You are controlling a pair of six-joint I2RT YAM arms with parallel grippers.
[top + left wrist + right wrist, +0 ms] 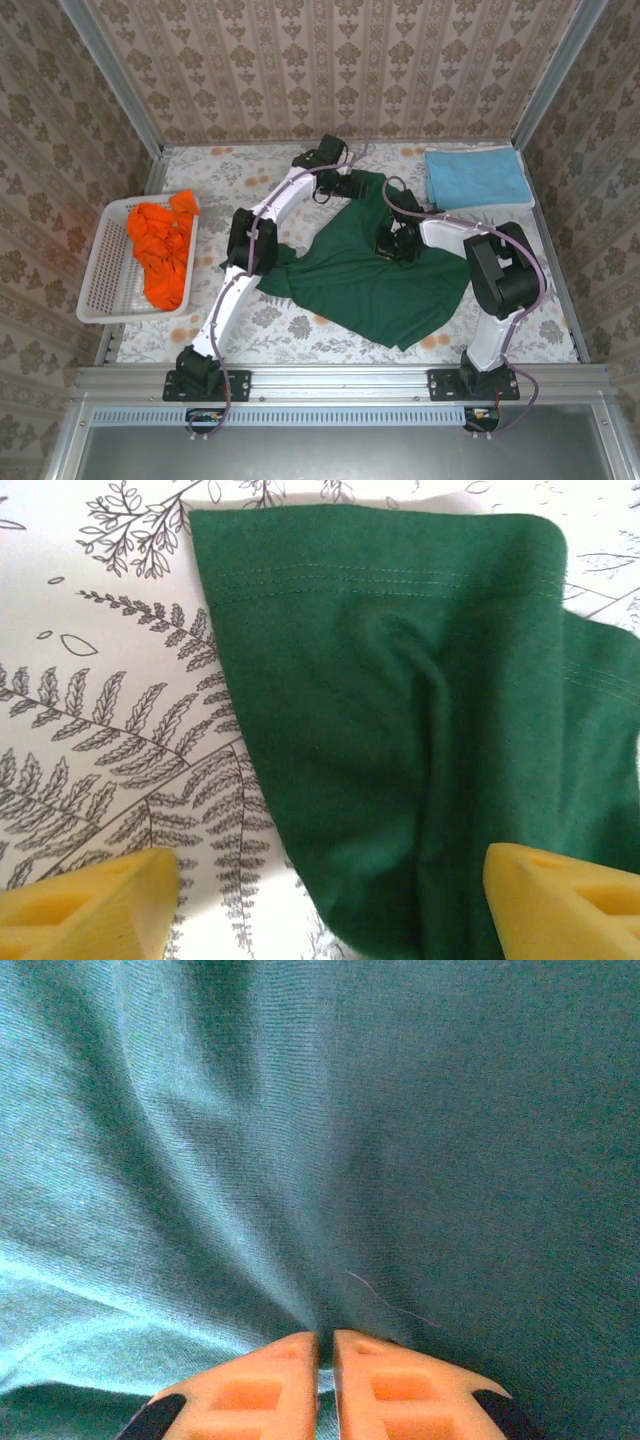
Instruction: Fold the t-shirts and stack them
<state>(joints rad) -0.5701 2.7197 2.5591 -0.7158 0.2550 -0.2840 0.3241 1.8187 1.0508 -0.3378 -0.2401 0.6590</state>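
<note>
The dark green t-shirt (375, 275) lies spread and rumpled in the middle of the table. My left gripper (350, 184) hovers at the shirt's far edge. In the left wrist view it (330, 910) is open, yellow fingers (90, 905) wide apart over a hemmed sleeve (400, 710) of the green shirt, nothing pinched. My right gripper (396, 244) is down on the shirt's middle. Its orange jaws (325, 1345) are shut on a pinched ridge of green cloth (250, 1180). A folded light blue t-shirt (475, 178) lies at the back right. Bright orange t-shirts (162, 248) fill the basket.
The white lattice basket (100, 290) stands at the left edge of the table. The table carries a fern-print cloth (110, 710). Metal frame posts and patterned walls close in the back and both sides.
</note>
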